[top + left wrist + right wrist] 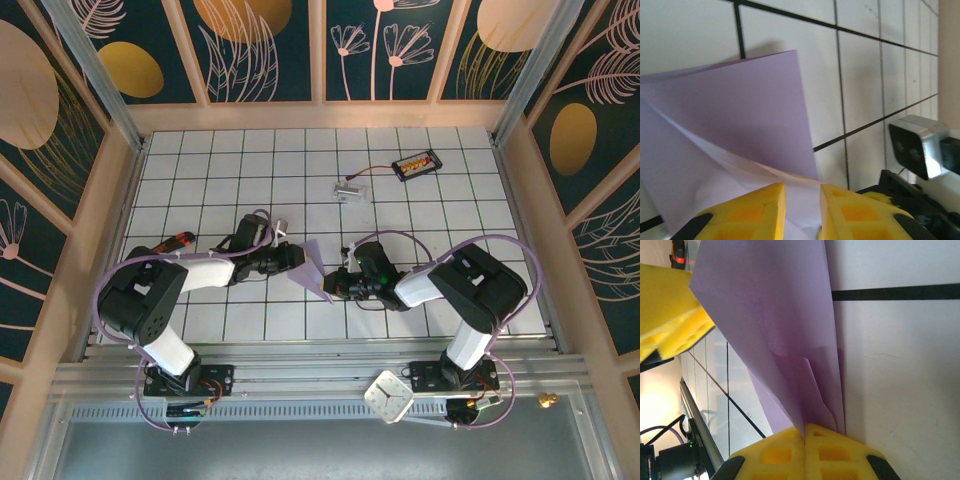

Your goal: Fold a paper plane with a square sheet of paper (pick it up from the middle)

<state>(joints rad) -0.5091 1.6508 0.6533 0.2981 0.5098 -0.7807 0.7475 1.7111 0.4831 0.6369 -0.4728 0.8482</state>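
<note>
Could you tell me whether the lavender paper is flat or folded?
Folded: the paper shows creases and overlapping layers, and the right gripper is shut on its pinched edge.

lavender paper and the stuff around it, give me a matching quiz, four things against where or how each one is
Things:
1. right claw
2. left claw
3. lavender paper
4. white clock

Place or state:
A. on the near ledge, off the tiles
B. jaws apart
C. folded, between the two claws
D. shut on the paper

Pairs: 1-D, 2-B, 3-C, 4-A
</note>
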